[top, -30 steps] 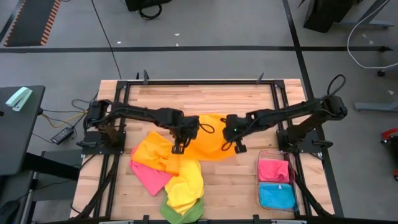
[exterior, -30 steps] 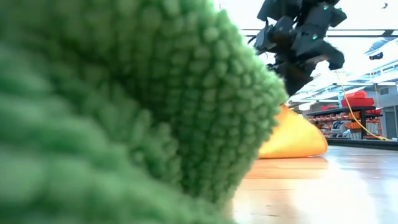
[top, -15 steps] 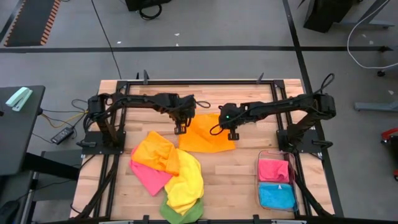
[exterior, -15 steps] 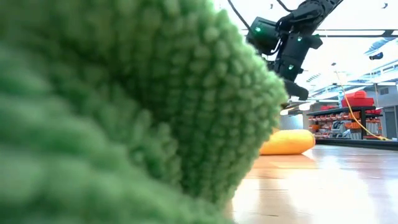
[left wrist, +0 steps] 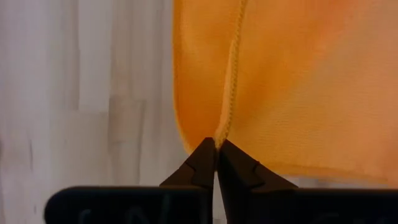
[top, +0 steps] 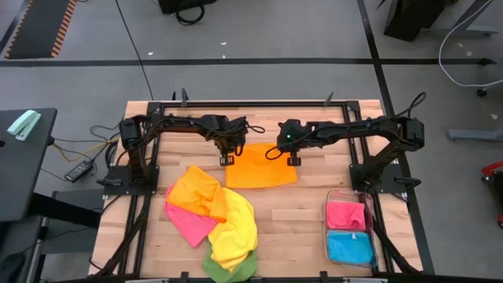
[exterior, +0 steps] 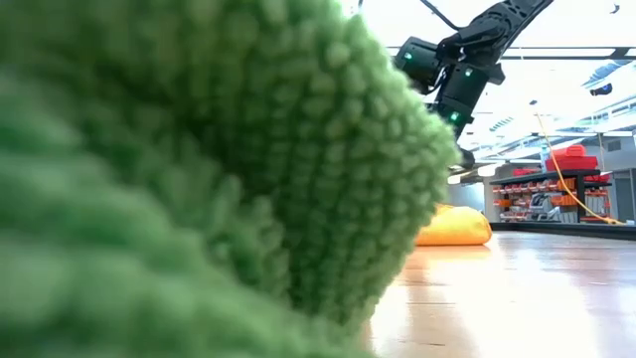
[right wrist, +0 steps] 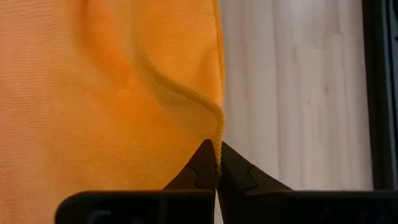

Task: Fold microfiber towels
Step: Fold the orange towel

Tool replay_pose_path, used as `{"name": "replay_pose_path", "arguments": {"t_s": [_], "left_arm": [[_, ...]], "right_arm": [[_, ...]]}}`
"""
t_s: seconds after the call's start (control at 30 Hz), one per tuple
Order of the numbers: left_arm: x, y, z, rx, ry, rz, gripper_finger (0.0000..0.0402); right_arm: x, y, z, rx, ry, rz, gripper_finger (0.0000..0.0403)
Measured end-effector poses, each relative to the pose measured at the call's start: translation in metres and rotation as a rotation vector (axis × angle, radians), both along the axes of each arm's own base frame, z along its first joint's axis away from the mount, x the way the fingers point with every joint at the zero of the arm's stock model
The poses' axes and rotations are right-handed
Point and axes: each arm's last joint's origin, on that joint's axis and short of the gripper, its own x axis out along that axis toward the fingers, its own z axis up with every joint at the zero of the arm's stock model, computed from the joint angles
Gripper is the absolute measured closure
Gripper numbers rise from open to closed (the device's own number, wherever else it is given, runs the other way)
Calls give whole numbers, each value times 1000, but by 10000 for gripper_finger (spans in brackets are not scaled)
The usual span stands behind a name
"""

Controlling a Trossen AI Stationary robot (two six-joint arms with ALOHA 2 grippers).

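Towel (top: 262, 165), orange, is being folded over mid-worktop (top: 306, 216), near corners pinched by both arms. Left end effector (top: 227, 159) is clamped tight on one corner; right end effector (top: 293, 162) is clamped on the other. More towels (top: 212, 220) sit heaped near the front.

An overhead camera is looking straight down on the table (top: 299, 208). A tabletop camera is peering level past a close green towel (exterior: 199, 169). Both wrist cameras are facing the same orange towel (left wrist: 298, 81) closely.
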Motion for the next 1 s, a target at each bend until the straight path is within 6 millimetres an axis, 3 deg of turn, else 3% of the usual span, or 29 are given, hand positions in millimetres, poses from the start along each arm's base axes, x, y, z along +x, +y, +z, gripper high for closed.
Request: {"name": "replay_pose_path", "arguments": {"t_s": [0.37,0.53,0.83,1.0], "left_arm": [[-3,7,-6,7,37,25,391],[-3,8,-12,0,55,25,373],[-1,9,-14,18,50,28,376],[0,11,-13,85,52,26,337]], "right_arm": [[-3,-8,0,-3,9,-9,397],[-4,-8,-1,-3,23,-3,391],[-3,-16,-21,30,96,-42,328],[-5,-22,-32,66,138,-108,286]]}}
